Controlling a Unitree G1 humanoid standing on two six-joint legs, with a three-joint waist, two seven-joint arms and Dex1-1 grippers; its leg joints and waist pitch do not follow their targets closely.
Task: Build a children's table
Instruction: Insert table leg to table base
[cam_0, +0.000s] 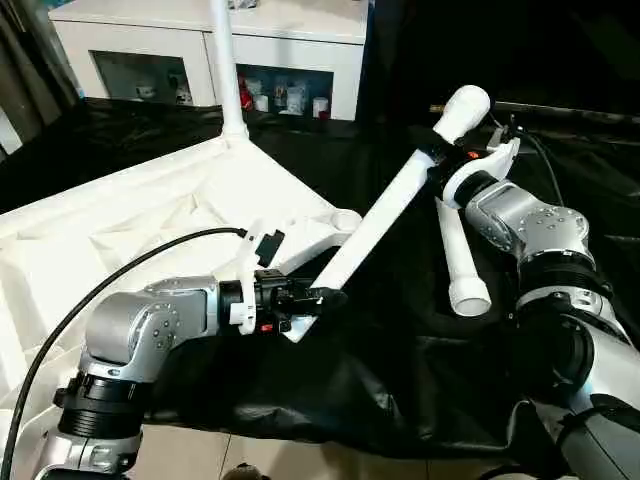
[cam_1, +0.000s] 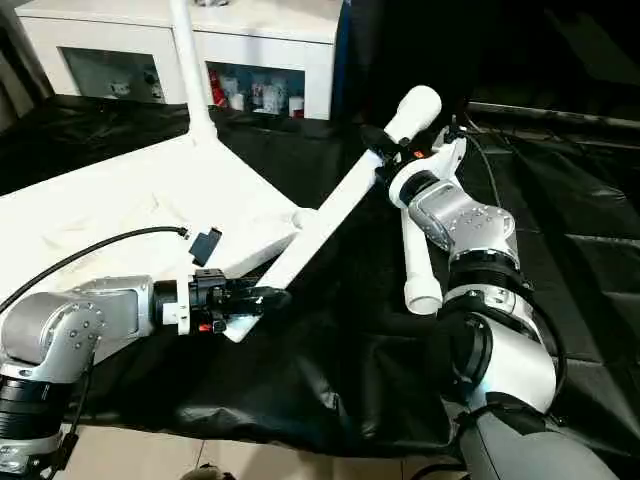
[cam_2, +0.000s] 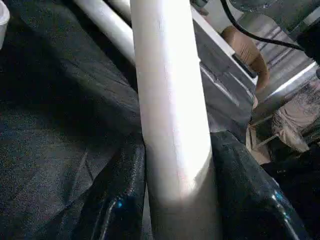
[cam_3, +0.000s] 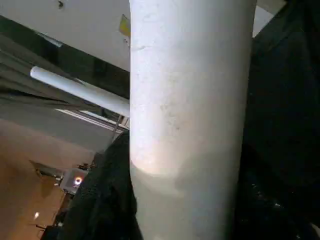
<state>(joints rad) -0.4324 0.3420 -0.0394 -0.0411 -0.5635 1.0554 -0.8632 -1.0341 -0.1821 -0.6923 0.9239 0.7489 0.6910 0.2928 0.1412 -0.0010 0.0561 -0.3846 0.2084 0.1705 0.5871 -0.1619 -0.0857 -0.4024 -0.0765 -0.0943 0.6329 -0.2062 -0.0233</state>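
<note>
Small items inside white cabinet (cam_0: 300, 60). Left gripper (cam_0: 325, 297) clamped on leg (cam_0: 385, 215) lower end; right gripper (cam_0: 450, 160) clamped near its top.

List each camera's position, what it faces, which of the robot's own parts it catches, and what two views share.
Left eye view: head, looking down at the upturned tabletop, slanted leg and both silver forearms.
Right eye view: same head, slightly beside; same scene, loose leg on the black cloth.
Left wrist view: along the left hand, fingers either side of the slanted leg.
Right wrist view: along the right hand against that leg.
Shared: both wrist views show the slanted leg.
</note>
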